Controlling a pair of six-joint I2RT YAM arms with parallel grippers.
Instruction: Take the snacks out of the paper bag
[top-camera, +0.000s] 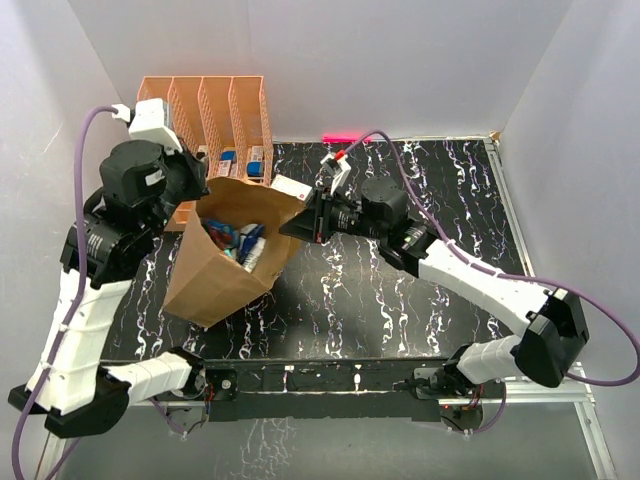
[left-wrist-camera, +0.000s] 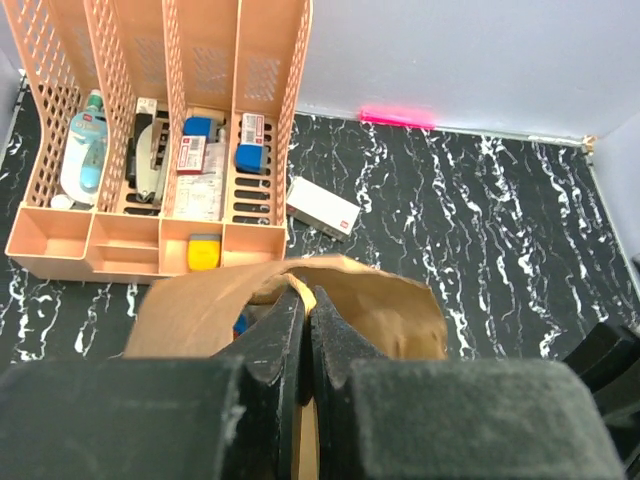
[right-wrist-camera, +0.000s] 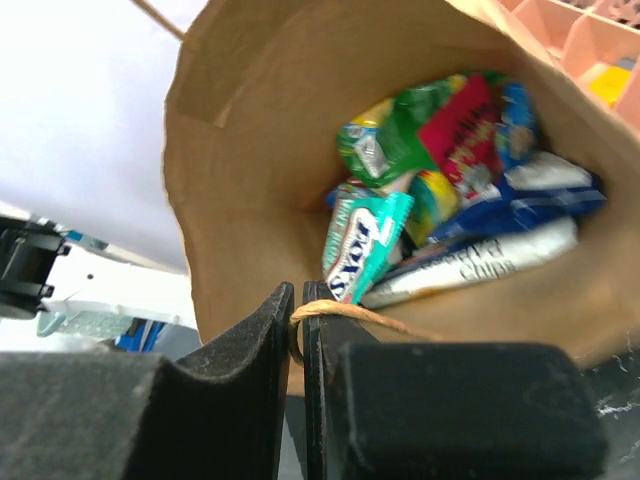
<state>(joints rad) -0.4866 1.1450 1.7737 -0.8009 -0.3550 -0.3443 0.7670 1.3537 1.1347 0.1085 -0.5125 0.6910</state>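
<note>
Snacks (right-wrist-camera: 450, 190): a heap of glossy packets deep inside the paper bag (right-wrist-camera: 250, 130), none of them out on the bench (top-camera: 420, 290).
Packets seen: a teal packet (right-wrist-camera: 365, 245) nearest the mouth, a green bag (right-wrist-camera: 390, 135) and a red packet (right-wrist-camera: 465, 125) behind it, and a dark blue bag (right-wrist-camera: 520, 205) to the side.
Paper bag: brown, on the left half of the bench, leaning over with its open mouth turned up and toward the right arm.
Right gripper (right-wrist-camera: 297, 300): fingers together, clamped on the bag's twisted handle (right-wrist-camera: 350, 312) at the near rim of the mouth.
Left gripper (left-wrist-camera: 305, 300): fingers pressed together on the bag's other handle. The handle's twisted paper seems to be pinched between them, though the tips are partly hidden.
White box (left-wrist-camera: 322, 208): flat on the bench just behind the bag, apart from it.
Orange rack (left-wrist-camera: 150, 130): at the back left corner against the wall, with small boxes and bottles in its slots.
Bench: black with white veining, with grey walls on three sides.
</note>
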